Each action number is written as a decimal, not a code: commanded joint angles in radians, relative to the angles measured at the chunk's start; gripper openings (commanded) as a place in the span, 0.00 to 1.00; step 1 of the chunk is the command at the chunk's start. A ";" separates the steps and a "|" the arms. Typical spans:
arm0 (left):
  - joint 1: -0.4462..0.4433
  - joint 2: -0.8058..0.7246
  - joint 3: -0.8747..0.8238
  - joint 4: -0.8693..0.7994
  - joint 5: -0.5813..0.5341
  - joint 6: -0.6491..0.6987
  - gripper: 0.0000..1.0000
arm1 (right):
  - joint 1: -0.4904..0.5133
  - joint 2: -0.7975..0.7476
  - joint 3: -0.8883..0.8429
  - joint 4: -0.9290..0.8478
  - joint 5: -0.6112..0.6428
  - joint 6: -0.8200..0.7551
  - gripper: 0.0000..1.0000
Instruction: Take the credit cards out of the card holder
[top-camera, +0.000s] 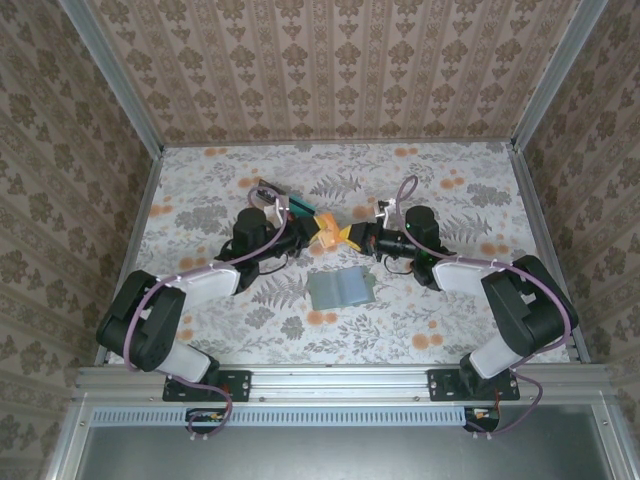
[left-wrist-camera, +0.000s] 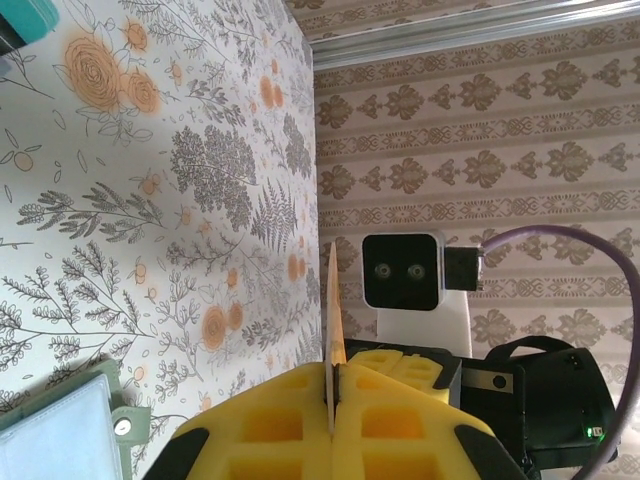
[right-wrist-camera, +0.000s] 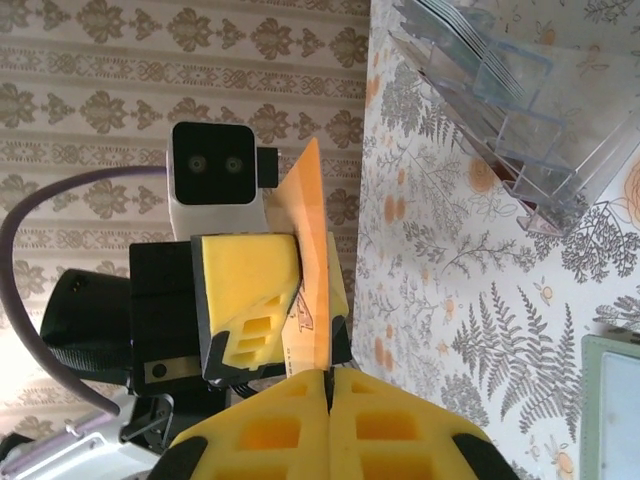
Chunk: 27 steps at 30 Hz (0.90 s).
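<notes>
Centre of the top view: the left hand (top-camera: 328, 236) and right hand (top-camera: 362, 238) meet above the table (top-camera: 200, 190). Both are pinched shut on one tan-orange credit card (top-camera: 345, 232), apparently to pass it across. The card holder (top-camera: 340, 288) lies open just below them.
</notes>
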 joint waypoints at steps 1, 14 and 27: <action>0.020 -0.015 0.007 -0.003 0.000 -0.015 0.15 | 0.010 0.003 0.053 -0.001 -0.008 -0.042 0.00; 0.193 -0.264 0.144 -1.007 -0.142 0.423 0.94 | 0.087 -0.017 0.370 -0.753 0.194 -0.591 0.00; 0.514 -0.305 0.123 -1.301 -0.287 0.613 1.00 | 0.302 0.313 0.913 -1.061 0.560 -1.093 0.00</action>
